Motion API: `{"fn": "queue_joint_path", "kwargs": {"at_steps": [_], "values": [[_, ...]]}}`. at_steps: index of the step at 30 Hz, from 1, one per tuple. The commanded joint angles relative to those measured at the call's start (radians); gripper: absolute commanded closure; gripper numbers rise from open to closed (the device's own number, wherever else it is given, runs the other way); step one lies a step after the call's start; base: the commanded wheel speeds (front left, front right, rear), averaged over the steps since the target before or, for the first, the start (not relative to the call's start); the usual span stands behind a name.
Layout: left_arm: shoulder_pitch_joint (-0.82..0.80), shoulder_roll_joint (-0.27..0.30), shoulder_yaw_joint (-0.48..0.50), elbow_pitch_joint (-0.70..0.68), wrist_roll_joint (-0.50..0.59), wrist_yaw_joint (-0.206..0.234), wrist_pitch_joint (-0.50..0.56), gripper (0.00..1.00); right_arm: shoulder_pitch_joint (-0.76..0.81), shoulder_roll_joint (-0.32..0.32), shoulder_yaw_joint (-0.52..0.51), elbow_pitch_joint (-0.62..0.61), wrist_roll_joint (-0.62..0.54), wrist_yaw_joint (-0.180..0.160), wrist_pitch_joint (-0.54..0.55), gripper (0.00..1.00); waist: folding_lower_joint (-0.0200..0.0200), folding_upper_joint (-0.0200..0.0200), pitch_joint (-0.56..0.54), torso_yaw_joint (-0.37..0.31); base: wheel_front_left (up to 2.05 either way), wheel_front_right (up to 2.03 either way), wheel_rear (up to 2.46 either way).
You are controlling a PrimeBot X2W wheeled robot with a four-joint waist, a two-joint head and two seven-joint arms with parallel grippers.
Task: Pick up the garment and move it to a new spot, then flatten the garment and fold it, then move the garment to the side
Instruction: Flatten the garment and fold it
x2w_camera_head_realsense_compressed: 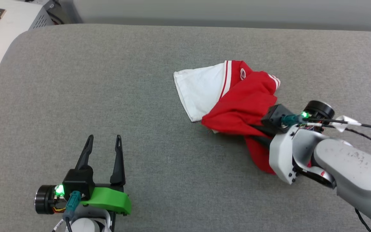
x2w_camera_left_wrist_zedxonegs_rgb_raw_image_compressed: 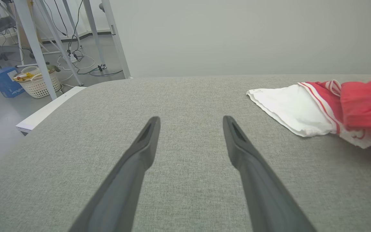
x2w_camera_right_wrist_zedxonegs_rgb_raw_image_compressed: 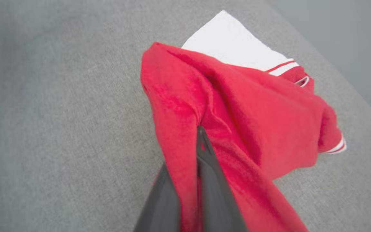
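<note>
Now the crumpled red jersey T-shirt with a white sleeve lies at the right of the grey woven table, its long axis running toward the right gripper, whose fingers pinch a soft red fold. The left gripper stands wide and empty, well apart from it.

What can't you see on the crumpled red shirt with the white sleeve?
- Any chest print: folded inside the red-and-white jersey shirt, all views.
- Shirt's right part: left wrist view, cut by the picture edge.
- Right gripper fingers: head view, hidden under cloth.
</note>
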Motion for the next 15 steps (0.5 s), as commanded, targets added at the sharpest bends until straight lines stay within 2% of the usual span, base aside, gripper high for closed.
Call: {"fn": "queue_joint_path", "kwargs": {"at_steps": [1,8,15], "values": [[0.016,-0.005,0.003,0.0,0.004,0.006,-0.006,0.0,0.013,-0.007,-0.035,-0.007,0.009,-0.001,-0.039,1.0,-0.0001,0.0,-0.04,-0.034,0.0,0.0,0.0],[0.048,-0.005,0.002,-0.005,-0.001,0.011,-0.006,0.0,0.192,-0.04,-0.358,-0.003,0.146,-0.001,-0.203,1.0,-0.0001,0.0,-0.063,-0.07,0.0,0.0,0.0],[0.05,-0.006,-0.012,-0.006,-0.013,0.021,-0.006,0.0,0.382,-0.039,-0.677,0.145,0.26,-0.001,-0.303,1.0,-0.0001,0.0,-0.051,-0.086,0.0,0.0,0.0]]}}
